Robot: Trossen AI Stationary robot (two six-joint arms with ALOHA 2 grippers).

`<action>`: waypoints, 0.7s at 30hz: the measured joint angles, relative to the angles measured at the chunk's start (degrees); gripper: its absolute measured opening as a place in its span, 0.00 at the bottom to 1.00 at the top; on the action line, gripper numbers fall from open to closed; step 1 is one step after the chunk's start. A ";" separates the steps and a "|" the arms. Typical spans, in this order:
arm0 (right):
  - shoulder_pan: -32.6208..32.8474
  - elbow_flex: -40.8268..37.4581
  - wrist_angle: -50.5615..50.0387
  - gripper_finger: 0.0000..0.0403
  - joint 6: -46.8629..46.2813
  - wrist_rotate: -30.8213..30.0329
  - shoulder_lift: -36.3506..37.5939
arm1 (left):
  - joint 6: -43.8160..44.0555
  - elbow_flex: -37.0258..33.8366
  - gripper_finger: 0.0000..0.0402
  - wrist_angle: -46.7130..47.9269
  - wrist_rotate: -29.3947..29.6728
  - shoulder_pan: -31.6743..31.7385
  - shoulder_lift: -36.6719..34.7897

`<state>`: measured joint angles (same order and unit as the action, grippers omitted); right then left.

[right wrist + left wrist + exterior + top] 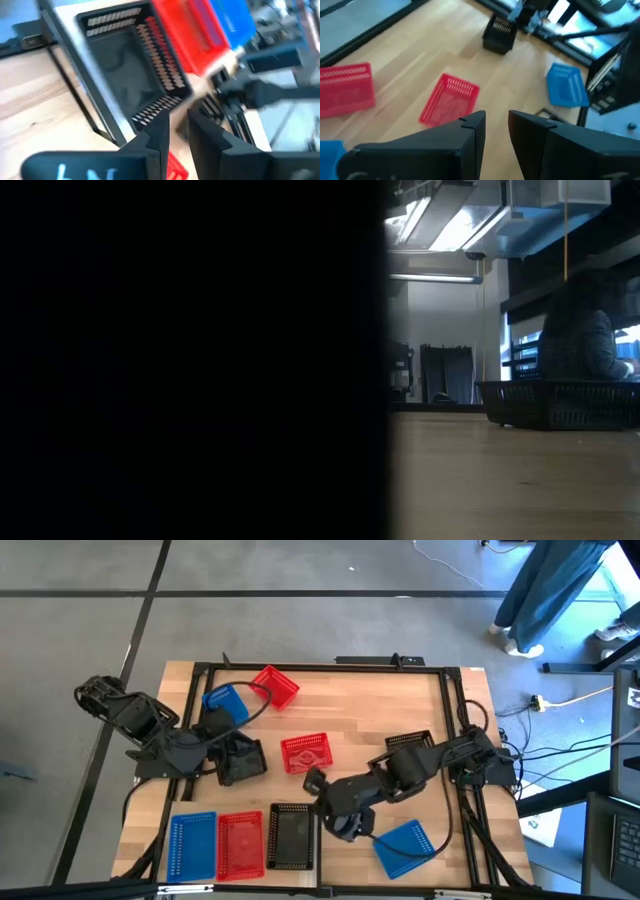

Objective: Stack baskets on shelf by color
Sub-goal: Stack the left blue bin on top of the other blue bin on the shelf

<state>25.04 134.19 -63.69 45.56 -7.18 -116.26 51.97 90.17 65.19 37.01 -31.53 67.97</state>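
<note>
Three baskets stand side by side on the pale shelf [114, 107] at the table's near edge: blue [193, 843], red [240, 843], black [292, 837]. Loose on the table are a blue basket [225, 703], two red ones [275, 685] [306, 752], another blue one [405, 847] and a black one [410, 743] partly under the right arm. My right gripper [345, 825] hovers just right of the black basket [130, 65] on the shelf, part open and empty. My left gripper [240, 760] waits at mid-left, open and empty.
The table's black frame rails [195, 690] run along its edges. Cables lie beside the table's right side [560, 700]. A person's legs [550, 590] stand beyond the far right corner. The low view is dark on its left half, with the black basket [560, 402] on the right.
</note>
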 joint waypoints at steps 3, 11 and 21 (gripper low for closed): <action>-0.35 0.00 0.08 0.17 -5.52 -2.88 2.23 | 2.20 0.00 0.18 1.88 -2.47 0.00 -1.19; -4.98 0.00 -0.53 0.17 -23.29 -6.00 8.14 | 2.81 0.00 0.18 5.34 -4.05 5.21 -4.59; -17.63 -0.02 -6.87 0.17 -29.95 -5.83 15.06 | -3.15 0.04 0.18 16.30 -23.99 24.25 -6.96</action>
<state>7.40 134.17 -70.56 15.61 -13.02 -101.20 48.82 90.21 81.49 13.03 -7.28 61.01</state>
